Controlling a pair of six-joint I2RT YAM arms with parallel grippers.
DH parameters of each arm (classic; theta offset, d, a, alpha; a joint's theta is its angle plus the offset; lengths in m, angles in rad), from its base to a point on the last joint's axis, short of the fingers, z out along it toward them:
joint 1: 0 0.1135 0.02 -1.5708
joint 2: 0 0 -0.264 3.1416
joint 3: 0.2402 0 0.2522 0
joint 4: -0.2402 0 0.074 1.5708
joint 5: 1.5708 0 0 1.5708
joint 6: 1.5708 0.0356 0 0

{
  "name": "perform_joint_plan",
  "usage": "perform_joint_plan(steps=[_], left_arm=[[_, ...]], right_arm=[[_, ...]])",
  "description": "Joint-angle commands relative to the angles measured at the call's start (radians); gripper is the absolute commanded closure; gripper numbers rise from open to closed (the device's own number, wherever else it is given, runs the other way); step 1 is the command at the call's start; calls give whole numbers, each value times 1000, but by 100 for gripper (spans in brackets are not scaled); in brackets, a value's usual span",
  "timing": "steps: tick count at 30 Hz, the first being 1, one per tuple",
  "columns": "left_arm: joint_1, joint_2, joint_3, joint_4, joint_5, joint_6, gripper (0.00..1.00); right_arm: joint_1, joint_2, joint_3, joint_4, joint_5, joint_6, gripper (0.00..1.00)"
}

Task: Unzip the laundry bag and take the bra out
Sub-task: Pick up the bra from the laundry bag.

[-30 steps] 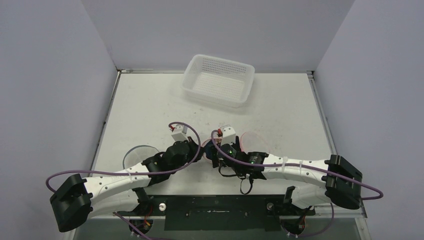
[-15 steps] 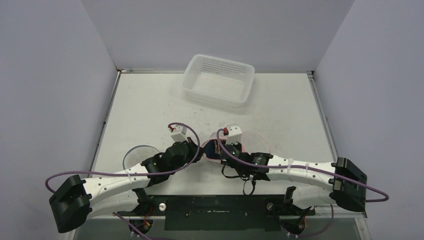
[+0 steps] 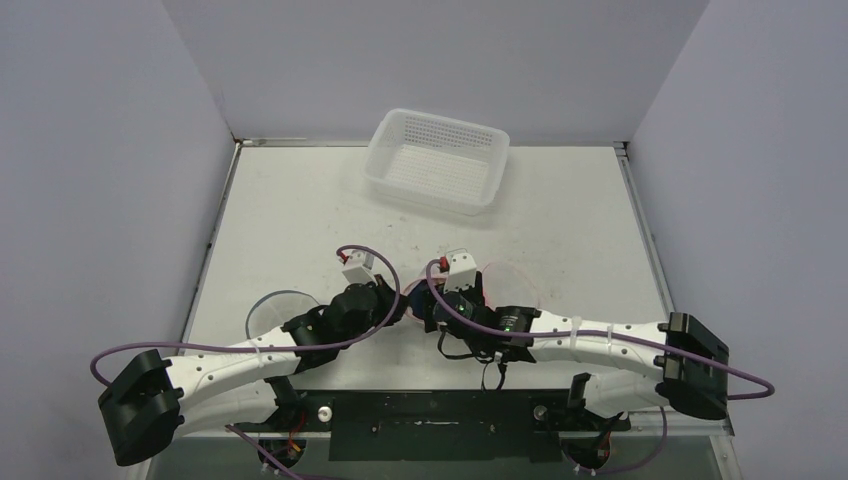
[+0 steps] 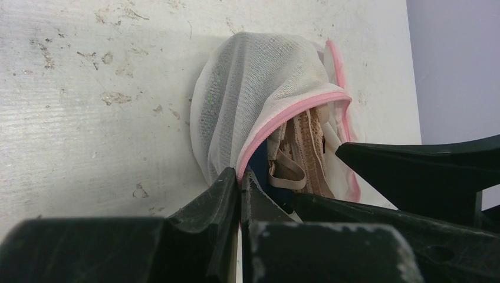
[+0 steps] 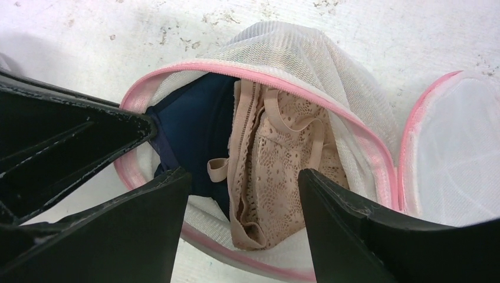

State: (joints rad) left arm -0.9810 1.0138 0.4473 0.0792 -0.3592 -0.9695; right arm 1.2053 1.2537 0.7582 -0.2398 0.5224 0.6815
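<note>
From above, I see the bench (image 3: 300,220) with a white perforated basket (image 3: 437,160) at its far edge, about midway along and well apart from everything else. My left arm (image 3: 240,360) and right arm (image 3: 600,340) both reach in toward the middle of the near half, and their wrists almost meet there. The laundry bag (image 3: 505,285) lies right at that meeting point. Only its pink rim and some pale mesh show on the right arm's side, and the rest is under the wrists. I cannot read either set of fingers from this view.

On the left wrist camera, the left gripper (image 4: 240,177) has its fingers pressed together, clamped on the bag's pink zip edge (image 4: 295,115) where it runs down to the tips. The white mesh bulges up beyond them and rests on the scuffed bench. The mouth gapes toward the right, and the bra (image 4: 301,147), beige with straps and lace, pokes out of it. A strip of dark blue fabric (image 4: 259,162) sits just beside my fingertips. Two black fingers of the other arm cross the right side of the frame.

On the right wrist camera, the right gripper (image 5: 243,183) has its fingers well apart, one on each side of the open mouth. The beige lace lies between them, inside the pink rim. I cannot tell whether either finger touches it. The dark blue fabric sits to its left in the same opening. A second pink-edged mesh panel (image 5: 454,153) lies flat at the right edge of the frame.
</note>
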Motion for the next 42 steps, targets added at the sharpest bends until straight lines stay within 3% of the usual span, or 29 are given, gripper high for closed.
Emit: perform_joint_plan(steps=[1,13,29,42], left_arm=[[-7,-20,1,37,14,-11,100],[-8,-32,-4,41,26,-18,100],[-8,-45,-16,30,8,-25,100],[-7,-22,14,27,11,-23,100]], right_arm=[[5,47,57,-4,72,1,33],[-5,158,73,6,150,28,38],[-11,18,-3,-29,126,42,93],[-29,-176,-95,107,-151,-163,95]])
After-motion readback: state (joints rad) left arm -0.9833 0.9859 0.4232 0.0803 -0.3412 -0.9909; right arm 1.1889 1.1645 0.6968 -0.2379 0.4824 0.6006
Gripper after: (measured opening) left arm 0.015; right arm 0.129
